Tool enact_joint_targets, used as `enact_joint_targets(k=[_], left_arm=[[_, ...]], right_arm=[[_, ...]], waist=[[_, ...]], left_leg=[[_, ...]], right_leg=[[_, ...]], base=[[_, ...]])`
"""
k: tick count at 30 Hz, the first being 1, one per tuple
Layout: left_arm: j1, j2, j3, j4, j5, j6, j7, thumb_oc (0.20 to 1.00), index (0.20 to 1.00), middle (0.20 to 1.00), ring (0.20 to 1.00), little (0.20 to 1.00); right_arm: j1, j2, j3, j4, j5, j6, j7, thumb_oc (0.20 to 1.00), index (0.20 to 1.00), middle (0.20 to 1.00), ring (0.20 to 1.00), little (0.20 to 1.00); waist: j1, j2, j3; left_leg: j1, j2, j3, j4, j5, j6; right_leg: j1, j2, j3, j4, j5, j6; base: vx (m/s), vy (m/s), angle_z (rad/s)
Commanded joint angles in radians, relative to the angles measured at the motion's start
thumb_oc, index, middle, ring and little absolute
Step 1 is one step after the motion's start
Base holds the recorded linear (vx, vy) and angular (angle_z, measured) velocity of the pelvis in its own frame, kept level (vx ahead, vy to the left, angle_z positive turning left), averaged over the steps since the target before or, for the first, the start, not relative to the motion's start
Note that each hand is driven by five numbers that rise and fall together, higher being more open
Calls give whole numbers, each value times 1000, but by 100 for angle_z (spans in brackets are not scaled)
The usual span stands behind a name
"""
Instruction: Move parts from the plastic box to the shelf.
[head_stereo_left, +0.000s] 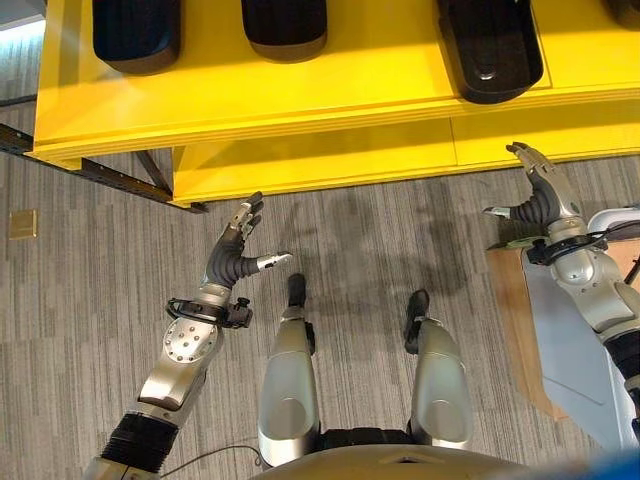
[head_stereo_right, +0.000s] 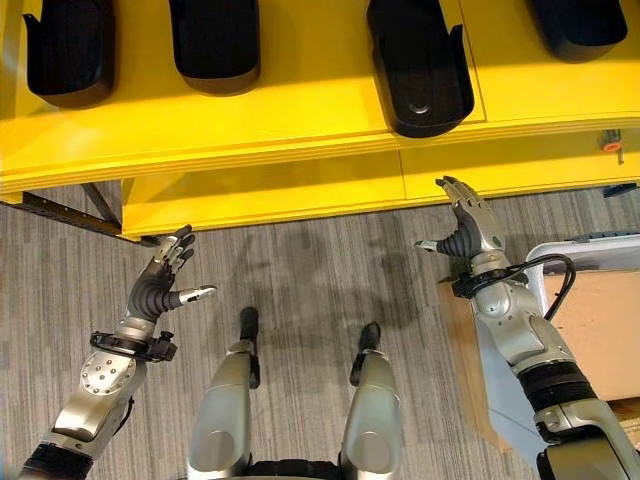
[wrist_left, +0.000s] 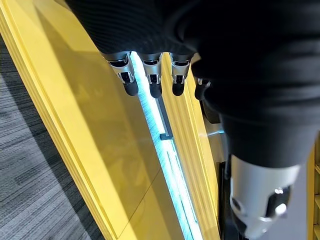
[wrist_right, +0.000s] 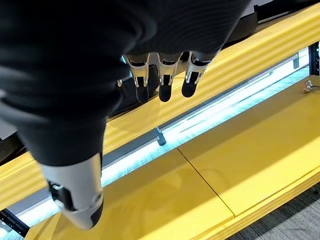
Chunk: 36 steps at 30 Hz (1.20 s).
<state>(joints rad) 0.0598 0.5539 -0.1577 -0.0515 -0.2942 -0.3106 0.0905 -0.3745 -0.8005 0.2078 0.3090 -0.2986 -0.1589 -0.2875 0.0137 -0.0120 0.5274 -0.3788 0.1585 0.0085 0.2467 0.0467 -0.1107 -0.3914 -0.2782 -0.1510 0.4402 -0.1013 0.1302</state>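
Several black moulded parts lie on the top board of the yellow shelf (head_stereo_left: 300, 95): one at the left (head_stereo_left: 137, 35), one in the middle (head_stereo_left: 285, 28) and a longer one to the right (head_stereo_left: 490, 45). My left hand (head_stereo_left: 232, 262) hangs over the carpet in front of the shelf's lower board, fingers spread and holding nothing. My right hand (head_stereo_right: 470, 235) is raised near the lower board's front edge at the right, also open and empty. The left wrist view has straight fingers (wrist_left: 150, 80) over the yellow boards. The right wrist view has the same, fingers (wrist_right: 162, 80) straight.
A pale grey box (head_stereo_left: 575, 340) stands at the right beside a brown wooden stand (head_stereo_left: 510, 300), under my right arm. A small orange thing (head_stereo_right: 611, 140) lies on the lower shelf board at the far right. A dark metal bar (head_stereo_left: 90, 170) runs under the shelf's left end.
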Motion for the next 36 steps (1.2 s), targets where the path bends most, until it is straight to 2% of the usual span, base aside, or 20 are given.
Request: enact_joint_targets(k=[1, 12, 36], left_arm=[[33, 21, 24, -37, -8, -56, -4, 1000, 1000, 1000, 1000, 1000], [41, 33, 17, -49, -23, -50, -19, 1000, 1000, 1000, 1000, 1000], [37, 45, 23, -58, -46, -50, -11, 1000, 1000, 1000, 1000, 1000]], right_arm=[[-99, -26, 12, 21, 37, -14, -21, 1000, 1000, 1000, 1000, 1000], [-202, -92, 48, 76, 73, -11, -17, 1000, 1000, 1000, 1000, 1000], [-325, -126, 92, 164, 143, -10, -30, 1000, 1000, 1000, 1000, 1000]], waist=[[6, -24, -30], [18, -24, -22], [37, -28, -8]], left_leg=[[-1, 37, -30, 67, -77, 0], [-20, 40, -38, 71, -72, 0], [-60, 29, -45, 78, -75, 9]], right_leg=[[20, 15, 15, -43, 57, -3], [3, 15, 4, -25, 51, -5], [-35, 15, 0, -2, 41, -12]], base=[[0, 0, 0], [9, -9, 4], [1, 0, 0]])
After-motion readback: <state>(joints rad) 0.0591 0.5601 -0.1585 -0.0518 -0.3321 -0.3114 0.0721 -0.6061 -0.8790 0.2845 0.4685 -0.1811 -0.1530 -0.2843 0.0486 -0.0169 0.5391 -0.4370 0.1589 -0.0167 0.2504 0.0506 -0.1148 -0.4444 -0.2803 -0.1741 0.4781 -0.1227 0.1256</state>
